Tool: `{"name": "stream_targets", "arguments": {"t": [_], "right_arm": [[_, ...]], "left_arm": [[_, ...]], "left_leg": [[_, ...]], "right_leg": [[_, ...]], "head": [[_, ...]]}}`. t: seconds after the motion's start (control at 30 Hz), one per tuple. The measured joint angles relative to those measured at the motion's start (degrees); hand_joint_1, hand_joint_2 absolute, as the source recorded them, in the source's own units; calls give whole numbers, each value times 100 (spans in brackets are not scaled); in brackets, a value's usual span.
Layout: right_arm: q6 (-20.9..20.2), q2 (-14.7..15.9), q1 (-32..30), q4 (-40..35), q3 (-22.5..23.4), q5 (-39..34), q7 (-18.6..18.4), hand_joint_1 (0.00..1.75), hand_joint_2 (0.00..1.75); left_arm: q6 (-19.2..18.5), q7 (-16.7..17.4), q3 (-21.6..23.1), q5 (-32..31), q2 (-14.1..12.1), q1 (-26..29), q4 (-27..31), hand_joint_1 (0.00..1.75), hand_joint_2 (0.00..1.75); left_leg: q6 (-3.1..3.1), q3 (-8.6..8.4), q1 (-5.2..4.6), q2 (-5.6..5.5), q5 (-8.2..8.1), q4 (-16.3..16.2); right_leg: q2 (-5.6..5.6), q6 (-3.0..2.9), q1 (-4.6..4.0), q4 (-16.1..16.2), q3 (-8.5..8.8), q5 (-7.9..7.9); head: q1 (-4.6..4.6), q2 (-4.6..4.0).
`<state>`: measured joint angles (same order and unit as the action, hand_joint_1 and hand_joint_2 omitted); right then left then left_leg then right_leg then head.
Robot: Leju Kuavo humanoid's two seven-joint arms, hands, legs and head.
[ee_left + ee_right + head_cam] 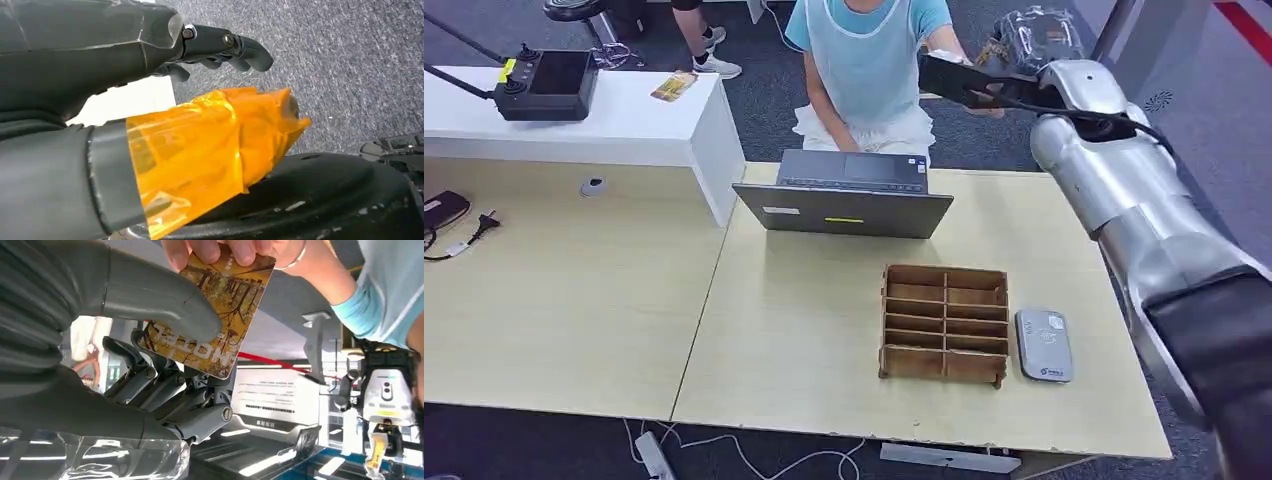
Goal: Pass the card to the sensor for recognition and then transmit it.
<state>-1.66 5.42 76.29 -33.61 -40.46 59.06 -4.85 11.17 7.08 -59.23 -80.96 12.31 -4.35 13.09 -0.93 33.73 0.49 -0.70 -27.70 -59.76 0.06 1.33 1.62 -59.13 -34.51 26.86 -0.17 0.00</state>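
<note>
A yellow-brown printed card (222, 315) is held up in the air between a person's fingers (220, 250) and my right hand (170, 365). My thick grey thumb (165, 300) presses on the card's face and my dark fingers lie behind it, so the card is pinched. In the head view my right hand (969, 82) is raised beyond the desk's far right edge, toward the seated person (864, 60). The grey card sensor (1044, 345) lies flat on the desk at the right. My left hand (220, 47) hangs over grey carpet and holds nothing, its thumb wrapped in orange tape.
A wooden slotted organiser (945, 322) stands just left of the sensor. A grey laptop (844, 195) sits at the desk's (804, 330) far edge before the person. A white counter (624, 120) at back left carries a black controller (549, 85) and another card (674, 86).
</note>
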Motion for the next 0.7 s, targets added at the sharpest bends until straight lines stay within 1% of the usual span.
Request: {"name": "stream_targets", "arguments": {"t": [0.03, 0.07, 0.37, 0.5, 0.7], "right_arm": [[7, 0, 0, 30, -7, 22, 2, 3, 175], [11, -2, 0, 54, -9, 24, 2, 0, 175], [4, -9, 2, 218, 53, -227, 2, 0, 175], [105, 18, 2, 212, 302, -457, 20, 0, 175], [299, 155, 0, 57, 812, -854, 231, 0, 175]], "left_arm": [[0, -9, 0, 9, 0, 0, 0, 0, 0], [0, -15, 0, 9, 0, 0, 0, 0, 0], [0, -15, 0, 24, 0, 0, 0, 0, 0], [2, -17, -2, 42, 0, 1, 0, 0, 0], [2, -17, -2, 74, 0, 11, 0, 0, 0]], "left_leg": [[0, 0, 0, 0, 0, 0], [0, 0, 0, 0, 0, 0], [0, -2, 0, 0, 0, -1], [0, -3, -1, 1, 0, -1], [0, -2, -1, -1, 0, -2]], "right_leg": [[0, 0, 0, 0, 0, 0], [0, 0, 0, 0, 0, 0], [0, 0, 0, 0, 0, 0], [1, 0, 0, 0, -2, 0], [0, 0, 1, 0, -2, 0]], "head": [[2, 0], [0, 0], [2, 0], [0, 0], [0, 0]]}}
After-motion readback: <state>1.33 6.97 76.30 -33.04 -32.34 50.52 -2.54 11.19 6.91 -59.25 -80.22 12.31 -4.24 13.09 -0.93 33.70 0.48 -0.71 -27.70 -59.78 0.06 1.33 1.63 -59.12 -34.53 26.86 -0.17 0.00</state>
